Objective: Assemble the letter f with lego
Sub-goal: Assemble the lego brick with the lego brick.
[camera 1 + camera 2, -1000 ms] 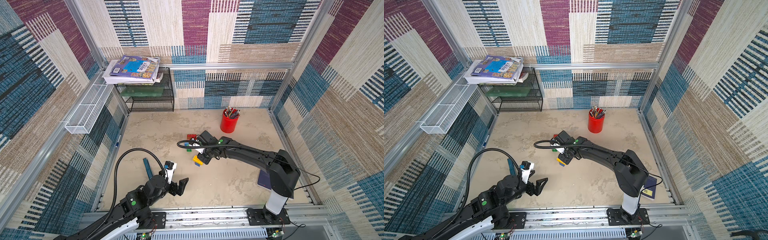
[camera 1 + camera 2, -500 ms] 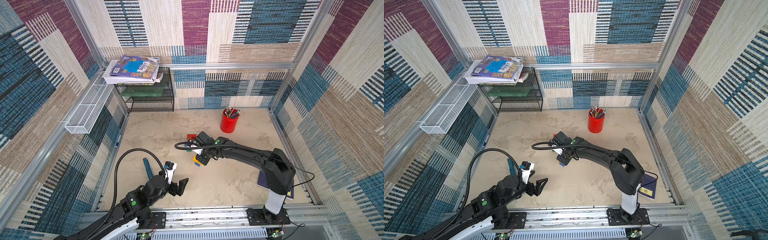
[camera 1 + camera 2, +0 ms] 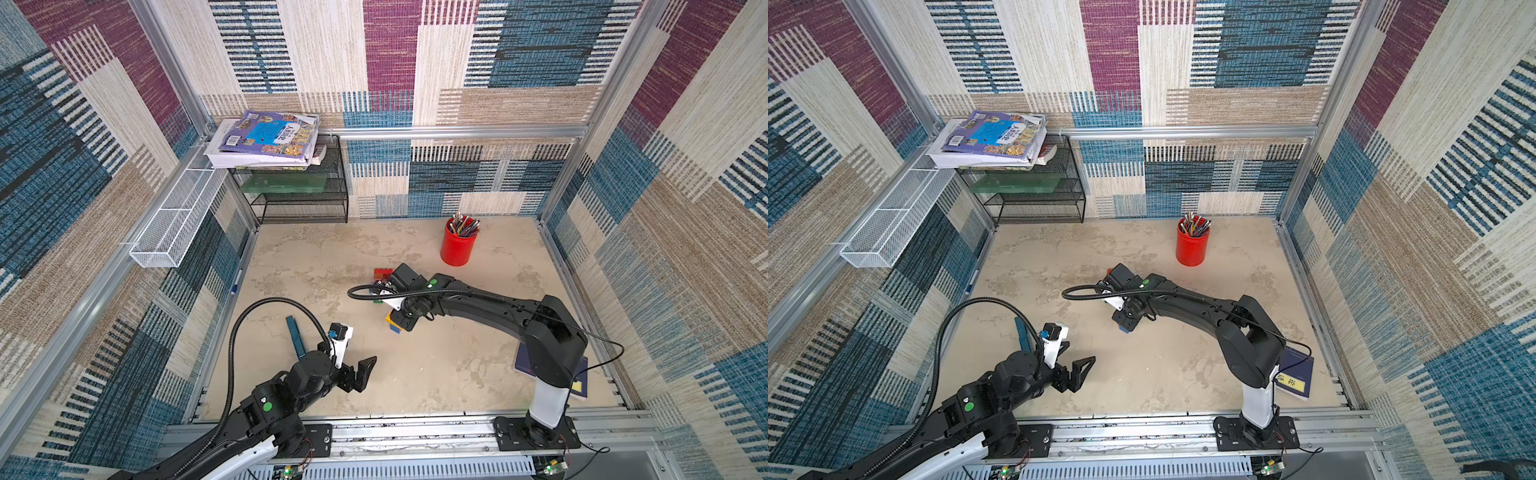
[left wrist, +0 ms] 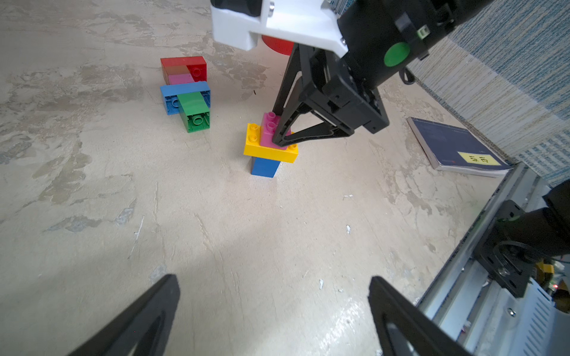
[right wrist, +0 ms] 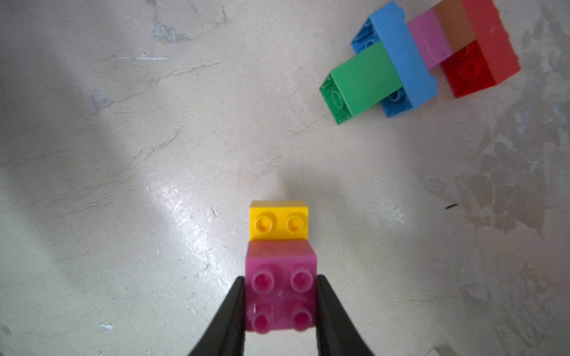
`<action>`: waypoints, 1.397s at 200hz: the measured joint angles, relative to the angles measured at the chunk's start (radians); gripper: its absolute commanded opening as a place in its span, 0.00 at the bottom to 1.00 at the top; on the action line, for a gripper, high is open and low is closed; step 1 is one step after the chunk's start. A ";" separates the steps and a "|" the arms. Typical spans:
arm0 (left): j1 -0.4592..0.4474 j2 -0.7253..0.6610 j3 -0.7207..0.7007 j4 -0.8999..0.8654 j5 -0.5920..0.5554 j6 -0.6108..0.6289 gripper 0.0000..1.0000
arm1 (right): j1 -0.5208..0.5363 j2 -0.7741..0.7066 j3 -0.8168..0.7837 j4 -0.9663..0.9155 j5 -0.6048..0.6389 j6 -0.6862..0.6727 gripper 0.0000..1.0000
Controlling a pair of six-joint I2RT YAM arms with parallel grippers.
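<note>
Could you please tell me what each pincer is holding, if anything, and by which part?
The right pincer grips the pink brick by its opposite sides. The left pincer is open and empty.

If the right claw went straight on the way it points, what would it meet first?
Probably the yellow brick under the pink brick the right claw grips; remaining gap unclear.

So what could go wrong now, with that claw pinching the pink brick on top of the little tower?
1. The yellow brick overhangs the narrow blue brick under it, so a push or pull from the right gripper could topple them.
2. The gripper is shut on the pink brick; lifting away, it might pull the brick off.
3. The joined bricks lying nearby could get knocked as the gripper moves.
</note>
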State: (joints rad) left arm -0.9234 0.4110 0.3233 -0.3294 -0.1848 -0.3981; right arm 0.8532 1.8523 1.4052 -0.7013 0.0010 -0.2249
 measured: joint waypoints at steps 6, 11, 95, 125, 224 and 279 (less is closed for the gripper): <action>0.000 -0.001 0.000 0.000 0.000 0.000 0.99 | 0.000 0.001 0.000 0.000 0.000 0.000 0.27; 0.000 -0.002 0.000 0.000 0.000 0.000 0.99 | 0.000 0.001 0.000 0.000 0.000 0.000 0.27; 0.000 -0.021 -0.001 -0.001 0.000 -0.002 0.99 | -0.002 0.035 -0.014 0.048 -0.001 0.000 0.26; 0.000 -0.021 -0.001 -0.001 -0.001 -0.003 0.99 | -0.002 0.037 -0.011 0.057 -0.002 0.000 0.27; 0.000 -0.024 -0.003 -0.002 -0.001 -0.016 0.99 | 0.000 0.010 0.018 -0.020 -0.016 -0.004 0.51; 0.000 -0.024 -0.003 -0.003 -0.014 -0.018 0.99 | -0.010 -0.077 0.002 0.010 0.010 0.002 0.51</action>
State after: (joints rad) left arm -0.9234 0.3870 0.3206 -0.3328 -0.1986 -0.4156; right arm 0.8433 1.7756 1.4067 -0.6914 0.0109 -0.2234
